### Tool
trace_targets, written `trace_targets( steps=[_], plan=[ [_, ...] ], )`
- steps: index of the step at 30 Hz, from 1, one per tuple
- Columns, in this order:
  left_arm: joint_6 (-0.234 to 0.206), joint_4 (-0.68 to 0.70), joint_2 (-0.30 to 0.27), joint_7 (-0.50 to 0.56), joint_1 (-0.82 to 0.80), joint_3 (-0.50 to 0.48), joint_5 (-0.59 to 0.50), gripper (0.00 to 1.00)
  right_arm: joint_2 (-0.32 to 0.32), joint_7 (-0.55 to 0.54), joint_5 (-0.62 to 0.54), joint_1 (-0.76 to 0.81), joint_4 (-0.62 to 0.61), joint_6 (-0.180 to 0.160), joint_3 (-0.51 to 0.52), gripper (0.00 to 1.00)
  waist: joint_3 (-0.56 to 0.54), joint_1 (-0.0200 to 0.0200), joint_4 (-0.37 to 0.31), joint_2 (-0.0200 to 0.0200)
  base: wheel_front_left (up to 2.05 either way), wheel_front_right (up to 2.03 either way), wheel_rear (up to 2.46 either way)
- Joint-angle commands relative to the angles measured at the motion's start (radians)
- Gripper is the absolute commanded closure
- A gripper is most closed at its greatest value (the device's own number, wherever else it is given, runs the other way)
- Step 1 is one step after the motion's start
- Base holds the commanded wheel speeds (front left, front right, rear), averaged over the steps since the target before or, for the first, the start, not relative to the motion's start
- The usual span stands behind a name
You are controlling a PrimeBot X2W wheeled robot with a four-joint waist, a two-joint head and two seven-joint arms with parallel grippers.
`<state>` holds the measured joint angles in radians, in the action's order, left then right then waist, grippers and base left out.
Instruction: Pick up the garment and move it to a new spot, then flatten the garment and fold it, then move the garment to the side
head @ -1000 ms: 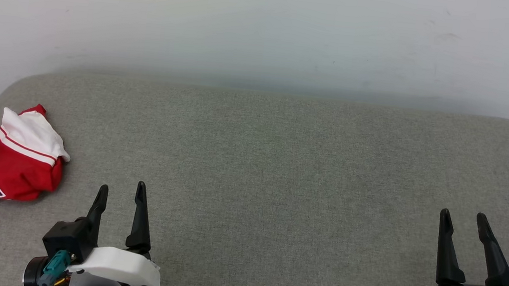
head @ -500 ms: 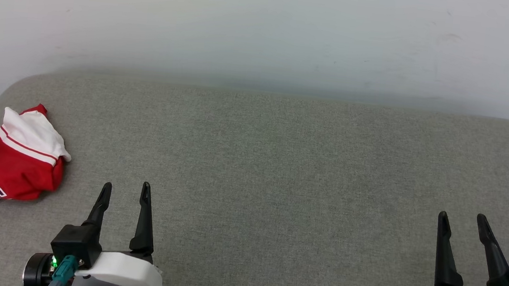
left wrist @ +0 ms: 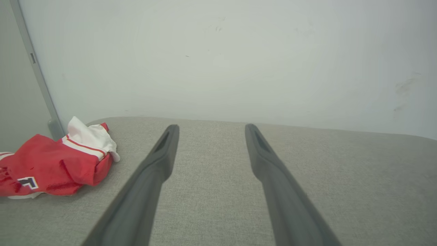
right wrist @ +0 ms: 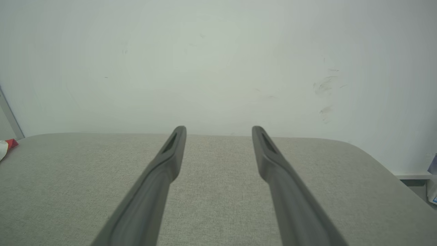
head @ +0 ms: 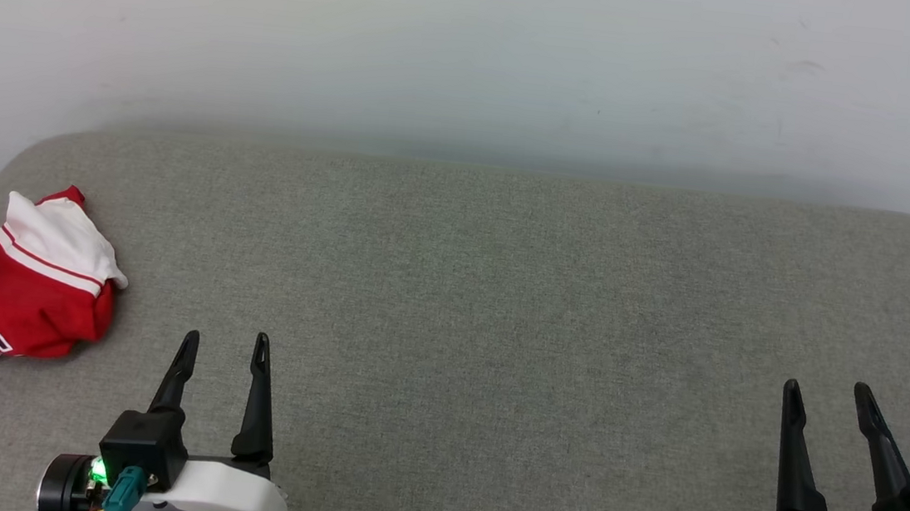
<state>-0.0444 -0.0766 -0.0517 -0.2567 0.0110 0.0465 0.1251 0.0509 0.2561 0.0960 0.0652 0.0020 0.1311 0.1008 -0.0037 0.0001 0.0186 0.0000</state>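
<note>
While left gripper (head: 227,338) & right gripper (head: 826,387) gape empty, garment (head: 25,299) crumpled, red w/ white sleeve, striped trim

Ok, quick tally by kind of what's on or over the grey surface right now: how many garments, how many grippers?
Garments: 1, the red and white garment, crumpled at the left end of the grey surface.
Grippers: 2, the left gripper and the right gripper, both open and empty.
Total: 3.
</note>
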Motion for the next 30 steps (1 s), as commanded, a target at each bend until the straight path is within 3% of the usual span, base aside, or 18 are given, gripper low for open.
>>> trace_targets(
  steps=[1,30],
  plan=[
    [0.001,0.000,0.001,-0.006,0.000,-0.003,-0.015,0.00,-0.001,0.007,-0.011,0.010,-0.003,-0.001,0.000,0.00,0.000,-0.0001,0.000,0.0000,0.00,0.00,0.00],
    [-0.004,-0.021,0.002,-0.009,0.000,0.006,0.034,0.00,-0.001,0.010,0.056,0.014,0.024,-0.001,0.001,0.00,-0.001,-0.0001,0.008,0.0000,0.00,0.00,0.00]
  ],
)
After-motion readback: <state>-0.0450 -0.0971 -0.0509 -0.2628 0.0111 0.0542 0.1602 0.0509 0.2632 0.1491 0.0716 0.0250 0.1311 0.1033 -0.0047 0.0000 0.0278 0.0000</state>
